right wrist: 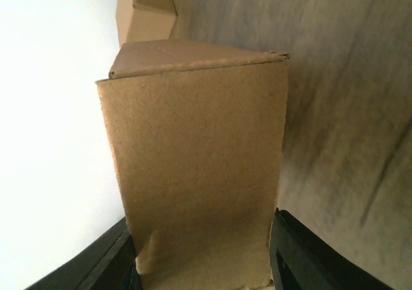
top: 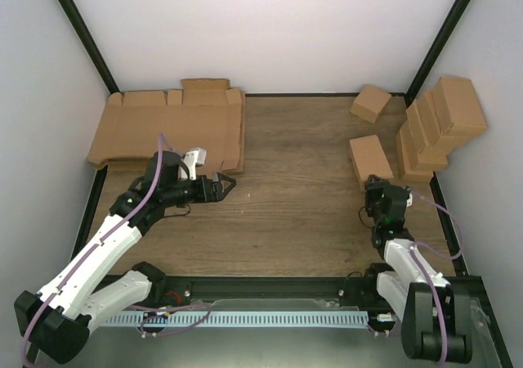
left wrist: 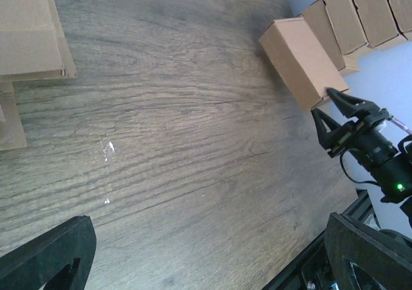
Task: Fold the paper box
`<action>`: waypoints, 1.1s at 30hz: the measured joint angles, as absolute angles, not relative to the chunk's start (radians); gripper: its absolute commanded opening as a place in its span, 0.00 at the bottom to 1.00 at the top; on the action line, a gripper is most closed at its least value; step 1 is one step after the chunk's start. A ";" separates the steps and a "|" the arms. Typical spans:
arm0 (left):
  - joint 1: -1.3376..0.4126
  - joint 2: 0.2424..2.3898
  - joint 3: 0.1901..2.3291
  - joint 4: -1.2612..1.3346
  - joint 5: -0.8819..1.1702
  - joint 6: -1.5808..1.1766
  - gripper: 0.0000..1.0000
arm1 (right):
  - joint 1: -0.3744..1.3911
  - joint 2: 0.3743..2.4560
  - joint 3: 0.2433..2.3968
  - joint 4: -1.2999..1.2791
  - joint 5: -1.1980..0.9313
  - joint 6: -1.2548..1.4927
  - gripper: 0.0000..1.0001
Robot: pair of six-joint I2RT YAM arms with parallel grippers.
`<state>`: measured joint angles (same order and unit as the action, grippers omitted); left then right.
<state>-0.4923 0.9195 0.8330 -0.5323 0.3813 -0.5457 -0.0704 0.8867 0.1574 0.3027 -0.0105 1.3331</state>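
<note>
The paper box [top: 368, 158] lies already folded into a small oblong carton on the right side of the wooden table [top: 294, 221], just near of a loose carton [top: 370, 102] and left of a leaning row of cartons [top: 437, 123]. The right gripper [top: 373, 185] straddles the box's near end, one finger [right wrist: 119, 254] close against each side; it squeezes the box. The left gripper [top: 226, 186] hangs over the table's left half, spread open and holding nothing, beside the flat cardboard sheets [top: 172, 127] at the far left.
</note>
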 measured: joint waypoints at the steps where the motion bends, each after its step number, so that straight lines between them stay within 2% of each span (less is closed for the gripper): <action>1: -0.492 0.918 0.830 -0.532 0.380 -0.546 1.00 | -0.073 0.905 0.164 0.322 0.005 1.333 0.43; 3: -0.492 0.916 0.826 -0.530 0.378 -0.547 1.00 | -0.086 0.953 0.184 0.364 0.032 1.333 0.46; 4: -0.492 0.916 0.824 -0.528 0.378 -0.548 1.00 | -0.096 0.980 0.196 0.388 0.043 1.334 0.52; 6: -0.492 0.916 0.823 -0.525 0.378 -0.548 1.00 | -0.125 1.039 0.216 0.431 0.056 1.342 0.84; 7: -0.492 0.916 0.823 -0.524 0.378 -0.548 1.00 | -0.144 1.078 0.232 0.442 0.058 1.348 0.96; 8: -0.492 0.916 0.823 -0.524 0.378 -0.547 1.00 | -0.159 1.115 0.252 0.439 0.061 1.353 0.99; 12: -0.492 0.921 0.823 -0.524 0.376 -0.545 1.00 | -0.198 1.208 0.357 0.358 0.041 1.337 1.00; 20: -0.492 0.954 0.822 -0.518 0.379 -0.537 1.00 | -0.202 1.157 0.526 0.003 0.004 1.216 0.99; 23: -0.492 0.955 0.822 -0.517 0.379 -0.530 1.00 | -0.196 1.111 0.530 -0.107 -0.009 1.124 0.93; 26: -0.492 0.958 0.822 -0.516 0.382 -0.521 1.00 | -0.106 1.118 0.572 -0.213 0.020 0.950 0.91; 30: -0.492 0.984 0.822 -0.507 0.395 -0.515 1.00 | 0.091 1.235 0.696 -0.282 0.126 0.767 0.85; 33: -0.492 1.004 0.822 -0.507 0.402 -0.509 1.00 | 0.132 1.330 0.745 -0.336 0.195 0.713 0.86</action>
